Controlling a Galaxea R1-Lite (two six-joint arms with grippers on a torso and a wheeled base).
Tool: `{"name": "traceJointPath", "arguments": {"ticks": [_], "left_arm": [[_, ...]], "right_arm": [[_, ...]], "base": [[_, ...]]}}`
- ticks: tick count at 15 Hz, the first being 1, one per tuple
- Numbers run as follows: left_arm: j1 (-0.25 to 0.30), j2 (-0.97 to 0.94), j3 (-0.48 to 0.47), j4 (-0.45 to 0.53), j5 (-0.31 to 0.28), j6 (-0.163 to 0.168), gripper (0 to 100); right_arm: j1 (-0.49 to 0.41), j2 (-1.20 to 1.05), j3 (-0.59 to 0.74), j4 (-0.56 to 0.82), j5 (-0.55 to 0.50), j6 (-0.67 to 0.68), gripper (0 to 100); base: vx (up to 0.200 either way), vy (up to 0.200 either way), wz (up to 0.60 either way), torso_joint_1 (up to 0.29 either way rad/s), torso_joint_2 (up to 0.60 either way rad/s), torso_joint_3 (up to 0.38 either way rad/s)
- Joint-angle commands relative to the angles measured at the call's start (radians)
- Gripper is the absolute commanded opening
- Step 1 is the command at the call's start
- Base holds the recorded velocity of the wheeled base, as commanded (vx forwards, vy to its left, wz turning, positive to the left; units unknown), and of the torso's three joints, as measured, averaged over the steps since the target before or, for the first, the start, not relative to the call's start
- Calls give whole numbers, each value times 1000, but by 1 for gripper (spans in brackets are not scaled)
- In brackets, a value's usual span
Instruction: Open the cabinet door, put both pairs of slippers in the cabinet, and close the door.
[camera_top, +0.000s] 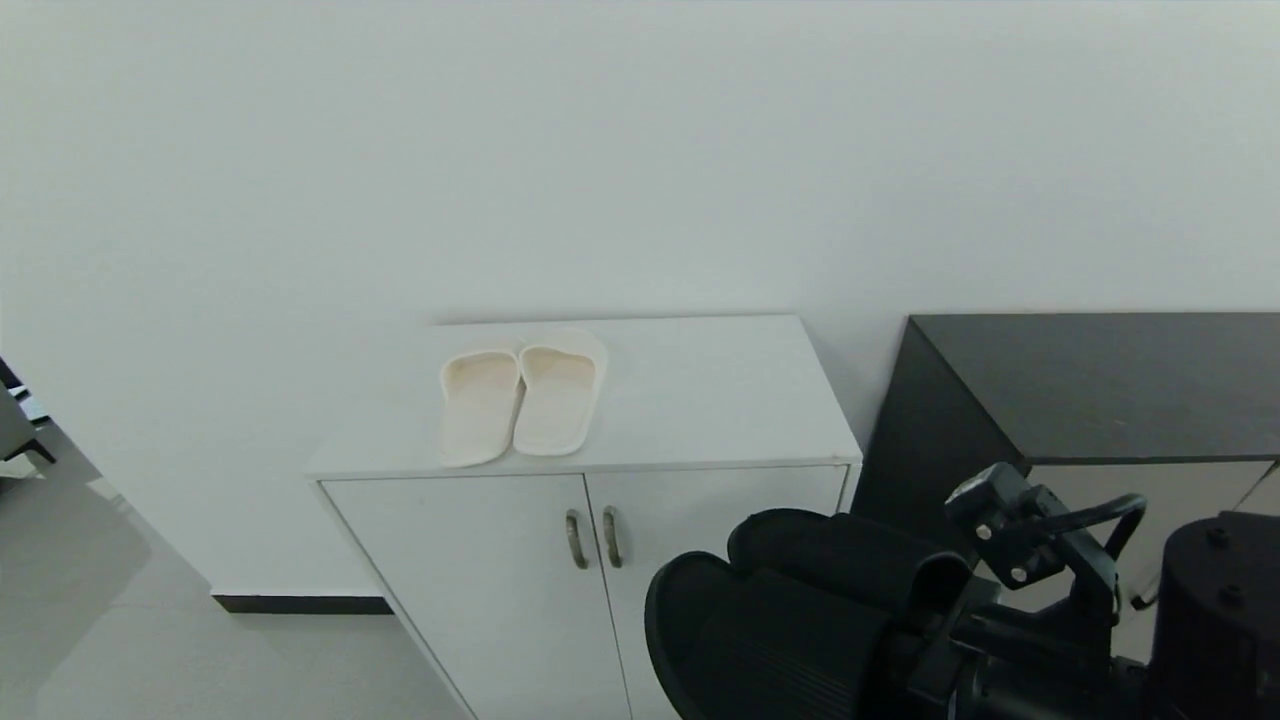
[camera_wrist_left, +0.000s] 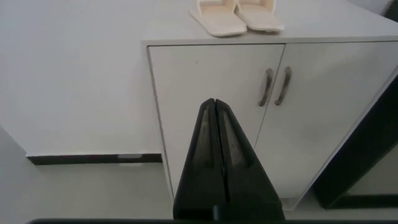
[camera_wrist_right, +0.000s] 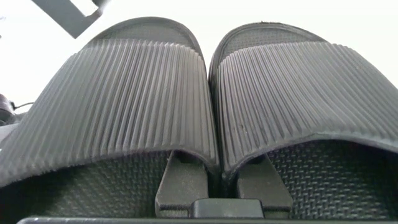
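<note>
Pinching 2 black slippers (camera_wrist_right: 143, 93), right pincer (camera_wrist_right: 214, 180); left wrist view: left pincer (camera_wrist_left: 215, 104) pressed together, cabinet (camera_wrist_left: 205, 68) shut

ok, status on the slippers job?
Left gripper shut, empty. Right gripper holds black slippers. Cream slippers on cabinet top; doors shut. Black desk flanks right door.

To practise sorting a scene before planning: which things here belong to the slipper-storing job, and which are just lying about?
Job:
white two-door cabinet
cream foam slippers on its top
black ribbed rubber slippers, held in the right hand

Lying about:
black-topped furniture unit beside the cabinet
</note>
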Motion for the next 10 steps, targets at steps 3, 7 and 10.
{"name": "traceJointPath", "arguments": {"ticks": [3, 7, 10], "left_arm": [[0, 0, 0, 0, 1, 0, 0], [0, 0, 0, 0, 1, -2, 0], [0, 0, 0, 0, 5, 2, 0]], "right_arm": [[1, 3, 10, -19, 0, -4, 0], [10, 5, 47, -55, 19, -18, 0], [12, 5, 93, -122, 77, -18, 0]], "base": [[0, 0, 0, 0, 0, 0], [0, 0, 0, 0, 0, 0], [0, 0, 0, -141, 297, 163]]}}
